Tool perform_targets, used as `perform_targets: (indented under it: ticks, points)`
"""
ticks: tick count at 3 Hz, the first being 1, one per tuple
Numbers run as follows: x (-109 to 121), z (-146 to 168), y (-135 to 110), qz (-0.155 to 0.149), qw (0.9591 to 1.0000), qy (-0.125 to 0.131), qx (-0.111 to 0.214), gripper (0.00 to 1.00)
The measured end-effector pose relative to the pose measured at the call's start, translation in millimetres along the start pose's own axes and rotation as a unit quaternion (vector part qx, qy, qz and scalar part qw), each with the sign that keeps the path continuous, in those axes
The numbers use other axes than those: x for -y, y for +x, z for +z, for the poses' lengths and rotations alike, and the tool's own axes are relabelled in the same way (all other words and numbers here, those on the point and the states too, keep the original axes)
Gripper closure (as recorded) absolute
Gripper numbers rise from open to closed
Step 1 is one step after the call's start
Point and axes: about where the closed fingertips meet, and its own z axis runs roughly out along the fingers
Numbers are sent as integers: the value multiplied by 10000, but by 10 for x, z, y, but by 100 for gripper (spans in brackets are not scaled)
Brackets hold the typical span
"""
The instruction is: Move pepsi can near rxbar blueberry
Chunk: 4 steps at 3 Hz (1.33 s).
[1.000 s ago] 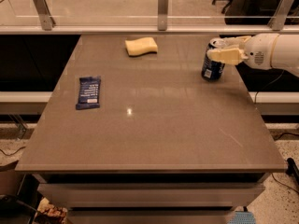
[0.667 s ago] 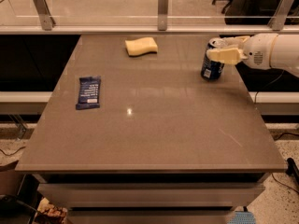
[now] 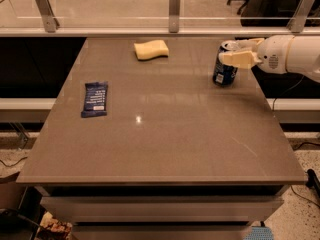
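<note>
The pepsi can (image 3: pixel 224 73), blue with a silver top, stands at the right rear of the brown table (image 3: pixel 165 134), leaning slightly. My gripper (image 3: pixel 239 52) reaches in from the right with its cream fingers (image 3: pixel 238 59) on either side of the can's upper part, shut on it. The rxbar blueberry (image 3: pixel 94 99), a flat dark blue wrapper with a white patch, lies on the left side of the table, far from the can.
A pale yellow sponge (image 3: pixel 151 49) lies at the table's back middle. A glass rail with metal posts (image 3: pixel 174 4) runs behind the table. My white arm (image 3: pixel 295 54) hangs over the right edge.
</note>
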Motion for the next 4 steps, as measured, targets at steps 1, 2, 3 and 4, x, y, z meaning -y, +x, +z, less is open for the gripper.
perform_targets:
  ticks: [1, 2, 3, 4]
  points:
    - [-71, 15, -119, -56, 9999, -91, -73, 100]
    - [-209, 42, -279, -154, 9996, -171, -154, 100]
    - [-412, 122, -404, -235, 9988, -359, -218, 100]
    - [-715, 242, -528, -306, 9973, -613, -267, 100]
